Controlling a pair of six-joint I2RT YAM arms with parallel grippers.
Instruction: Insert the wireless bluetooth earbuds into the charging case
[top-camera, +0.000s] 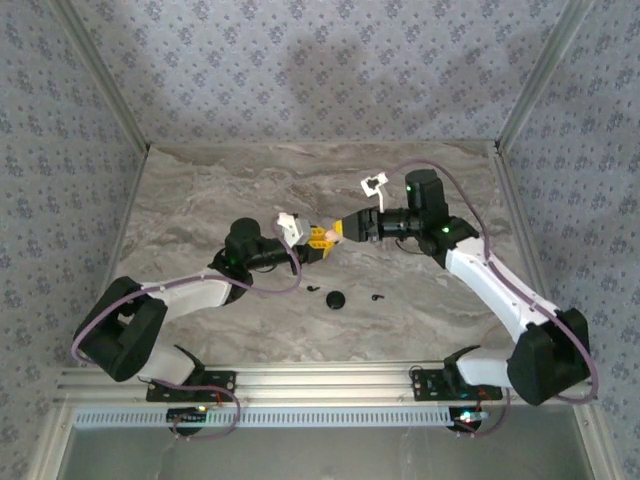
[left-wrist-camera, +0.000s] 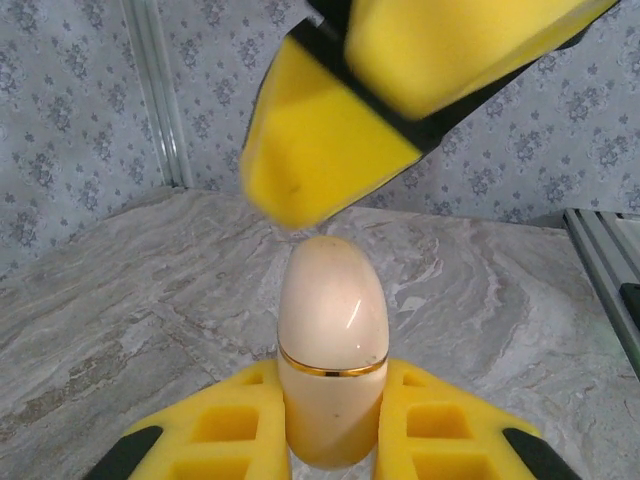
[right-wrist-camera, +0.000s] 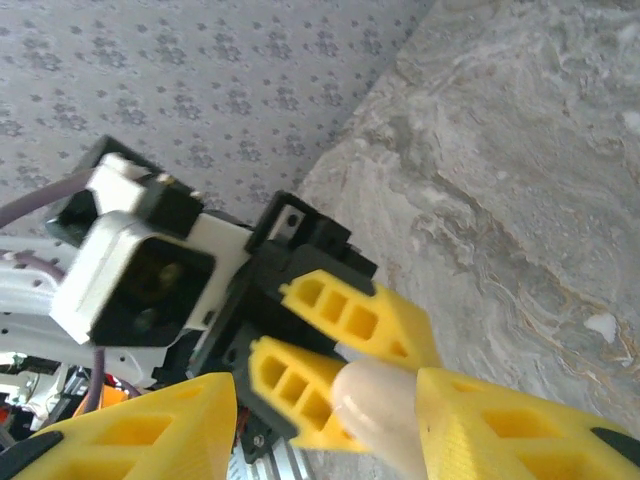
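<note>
Left wrist view: my left claw (left-wrist-camera: 335, 420) is clenched on the cream egg-shaped case (left-wrist-camera: 332, 330), holding it up so the right claw (right-wrist-camera: 325, 400), jaws spread around its top, can likely open it. Both earbuds (top-camera: 377, 296) lie on the bench (top-camera: 200, 200), six o'clock of the claws.

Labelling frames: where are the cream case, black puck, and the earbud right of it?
cream case (left-wrist-camera: 332, 300): left wrist view, upper shell.
black puck (top-camera: 335, 299): top external view, its middle.
earbud (top-camera: 377, 296): top external view, its bud.

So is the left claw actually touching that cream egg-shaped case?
Touching. The left wrist view shows the left gripper's yellow fingers pressed against both sides of the cream case, with no gap.
</note>
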